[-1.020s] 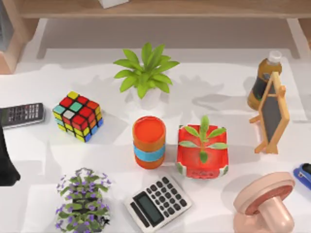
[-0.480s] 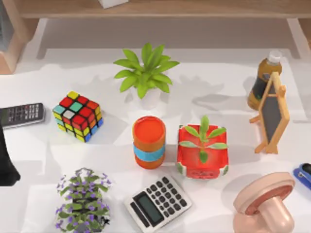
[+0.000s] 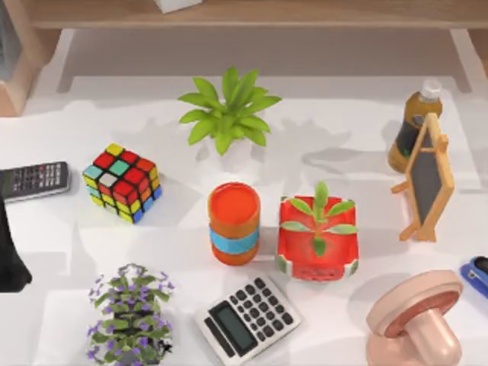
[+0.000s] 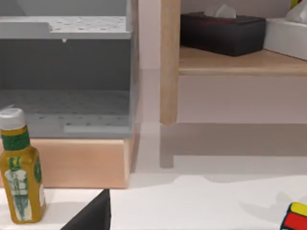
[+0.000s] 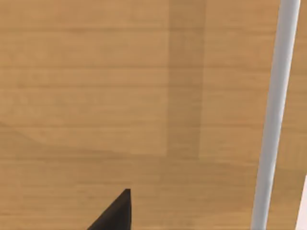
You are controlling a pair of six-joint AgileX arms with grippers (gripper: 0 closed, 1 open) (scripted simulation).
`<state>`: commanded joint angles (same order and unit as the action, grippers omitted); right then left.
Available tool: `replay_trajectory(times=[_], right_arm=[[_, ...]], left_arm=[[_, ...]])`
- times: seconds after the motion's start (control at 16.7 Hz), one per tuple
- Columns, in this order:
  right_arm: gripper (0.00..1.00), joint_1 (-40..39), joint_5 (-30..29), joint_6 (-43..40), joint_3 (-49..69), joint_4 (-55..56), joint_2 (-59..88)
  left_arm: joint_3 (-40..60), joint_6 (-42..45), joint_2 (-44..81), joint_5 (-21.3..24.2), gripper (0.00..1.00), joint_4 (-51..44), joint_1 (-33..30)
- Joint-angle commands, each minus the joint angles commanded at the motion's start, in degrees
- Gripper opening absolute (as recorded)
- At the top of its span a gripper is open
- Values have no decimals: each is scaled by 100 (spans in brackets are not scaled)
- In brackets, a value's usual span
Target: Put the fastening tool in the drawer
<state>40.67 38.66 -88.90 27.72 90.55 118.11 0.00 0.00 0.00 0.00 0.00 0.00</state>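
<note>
The fastening tool (image 3: 476, 275), small and bright blue with a black top part, lies at the table's right edge, partly cut off by the top view. The drawer (image 4: 67, 76) is a grey open compartment in a wooden frame, seen in the left wrist view; its corner (image 3: 8, 46) sits at the table's far left back. My left arm (image 3: 11, 255) is a dark shape at the left edge, far from the tool. A black tip of my left gripper (image 4: 93, 215) shows low in its wrist view. A black tip of my right gripper (image 5: 115, 213) shows against brown wood.
A grey-and-black calculator (image 3: 247, 319), a pink mushroom-shaped object (image 3: 415, 320), a small chalkboard (image 3: 425, 177) and a bottle (image 3: 412, 126) stand near the tool. A red planter (image 3: 318, 238), an orange cup (image 3: 234, 223), a colour cube (image 3: 122, 181), a remote (image 3: 34, 180) and plants fill the middle and left.
</note>
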Motion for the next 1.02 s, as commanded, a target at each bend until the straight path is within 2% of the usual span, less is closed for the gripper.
replay_trajectory(times=[1.02], right_arm=[[100,267,247,5,-321,185,-118]], left_arm=[[0,0,0,0,100,0,0]])
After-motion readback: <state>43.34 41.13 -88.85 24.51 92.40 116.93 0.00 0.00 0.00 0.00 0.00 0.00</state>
